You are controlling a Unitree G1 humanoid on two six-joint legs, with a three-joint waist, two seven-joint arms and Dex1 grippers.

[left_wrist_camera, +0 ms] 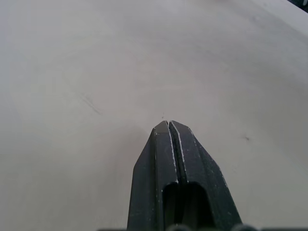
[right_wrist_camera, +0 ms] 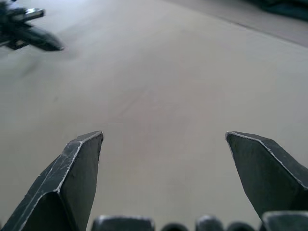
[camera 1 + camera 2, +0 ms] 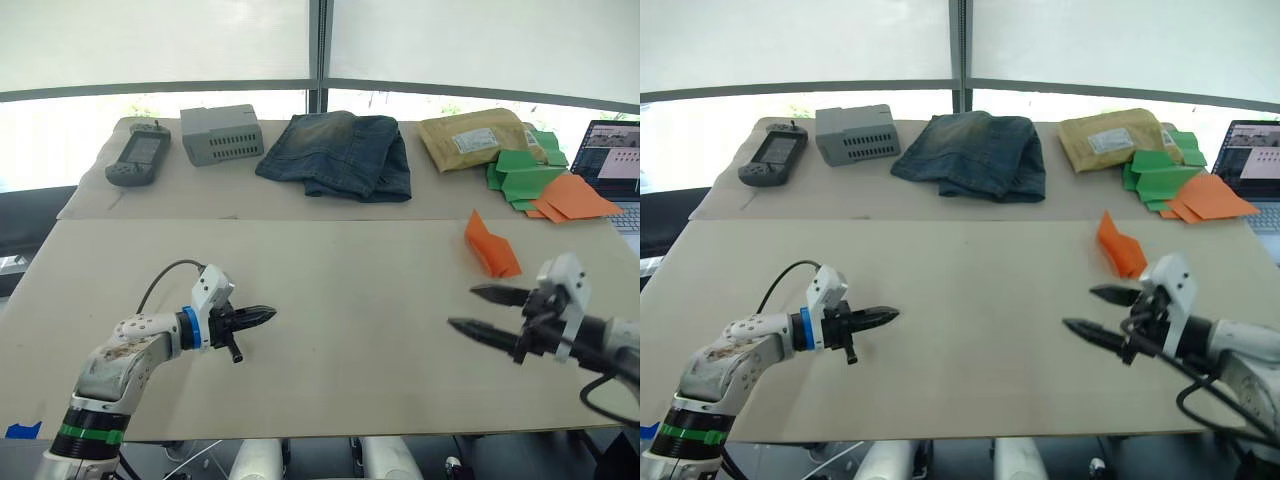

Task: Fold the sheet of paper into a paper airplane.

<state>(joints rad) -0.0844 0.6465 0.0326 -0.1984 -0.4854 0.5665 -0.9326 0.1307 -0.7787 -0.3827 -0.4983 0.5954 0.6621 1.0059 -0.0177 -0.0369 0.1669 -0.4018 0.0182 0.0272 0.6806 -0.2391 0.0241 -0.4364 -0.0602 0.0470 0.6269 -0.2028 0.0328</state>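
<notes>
Orange paper airplane near table edge

The table is a pale beige, plain and unpatterned. On it, right of centre in the frame, the paper airplane is bright orange. In the upper right the pile of paper pieces mixes green and orange, beside a mustard-yellow padded envelope with a white label. Top centre, the folded jeans are faded dark blue denim. The box to their left is light grey with rows of dark slots, and the handheld controller is dark grey. The left gripper has black fingers behind a blue ring and a white wrist; the right gripper is black too, with a white mount.
</notes>
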